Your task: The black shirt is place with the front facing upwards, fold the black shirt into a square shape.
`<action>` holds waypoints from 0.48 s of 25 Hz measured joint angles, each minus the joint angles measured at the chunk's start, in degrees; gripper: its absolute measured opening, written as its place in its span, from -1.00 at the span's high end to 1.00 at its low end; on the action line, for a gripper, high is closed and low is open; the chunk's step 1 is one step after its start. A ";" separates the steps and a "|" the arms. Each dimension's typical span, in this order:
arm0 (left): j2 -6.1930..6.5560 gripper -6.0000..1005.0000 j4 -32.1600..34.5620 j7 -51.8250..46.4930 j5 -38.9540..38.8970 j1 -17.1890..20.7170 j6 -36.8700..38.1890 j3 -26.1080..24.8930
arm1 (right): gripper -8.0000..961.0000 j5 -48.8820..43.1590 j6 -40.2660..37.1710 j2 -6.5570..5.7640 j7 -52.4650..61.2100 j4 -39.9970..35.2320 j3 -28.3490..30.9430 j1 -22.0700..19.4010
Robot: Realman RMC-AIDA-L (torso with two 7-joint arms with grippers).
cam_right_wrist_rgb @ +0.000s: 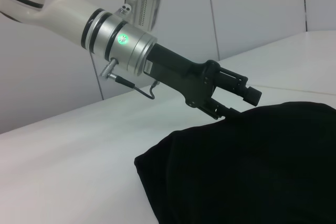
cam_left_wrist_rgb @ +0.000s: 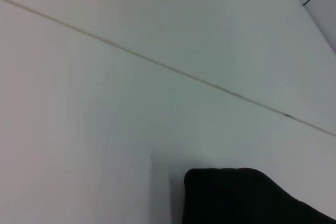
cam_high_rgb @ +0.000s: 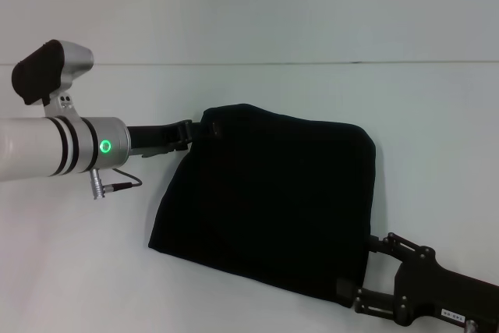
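Two grippers meet the black shirt (cam_high_rgb: 269, 200), folded on a white table (cam_high_rgb: 70, 271) crossed by a thin seam, pale wall behind. Left gripper (cam_high_rgb: 204, 127) pinches its far-left corner; right gripper (cam_high_rgb: 360, 271) clamps the near-right corner.

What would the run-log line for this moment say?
shirt: folded, lettering hidden | left gripper: at far-left corner | right gripper: at near-right corner | table

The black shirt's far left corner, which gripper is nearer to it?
Left. The left gripper is at that corner of the black shirt; the right gripper is at its near right corner.
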 joint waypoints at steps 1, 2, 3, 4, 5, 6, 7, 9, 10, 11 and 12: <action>0.03 -0.63 -0.08 -0.05 0.00 0.04 -0.01 -0.01 | -0.90 0.00 0.00 -0.02 0.00 0.00 0.00 0.00; 0.00 -0.62 -0.26 -0.08 0.03 0.06 -0.02 -0.01 | -0.90 0.00 0.00 -0.03 0.00 0.00 0.00 0.01; -0.06 -0.62 -0.28 -0.08 0.07 0.06 -0.02 0.02 | -0.90 0.00 0.00 -0.03 -0.01 0.00 0.00 0.01; -0.24 -0.61 -0.33 -0.09 0.10 0.01 0.05 0.21 | -0.90 0.00 0.00 -0.03 -0.01 0.00 0.00 0.03; -0.24 -0.60 -0.33 -0.09 0.10 0.01 0.05 0.21 | -0.90 0.00 -0.04 -0.03 -0.01 0.00 0.00 0.06; -0.32 -0.59 -0.34 -0.09 0.11 -0.03 0.13 0.34 | -0.90 0.00 -0.12 -0.03 0.00 0.00 0.00 0.08; -0.35 -0.59 -0.35 -0.10 0.12 -0.06 0.16 0.36 | -0.90 0.01 -0.25 -0.05 0.00 0.00 0.00 0.10; -0.41 -0.57 -0.36 -0.11 0.13 -0.10 0.19 0.42 | -0.90 0.05 -0.49 -0.05 0.00 0.00 0.00 0.12; -0.44 -0.57 -0.37 -0.10 0.14 -0.14 0.20 0.45 | -0.90 0.07 -0.54 -0.05 0.00 0.00 0.00 0.12; -0.46 -0.56 -0.38 -0.04 0.15 -0.17 0.20 0.47 | -0.90 0.10 -0.56 -0.06 0.00 -0.01 0.00 0.12; -0.49 -0.55 -0.39 0.03 0.15 -0.20 0.19 0.48 | -0.90 0.10 -0.56 -0.05 0.00 -0.03 0.00 0.12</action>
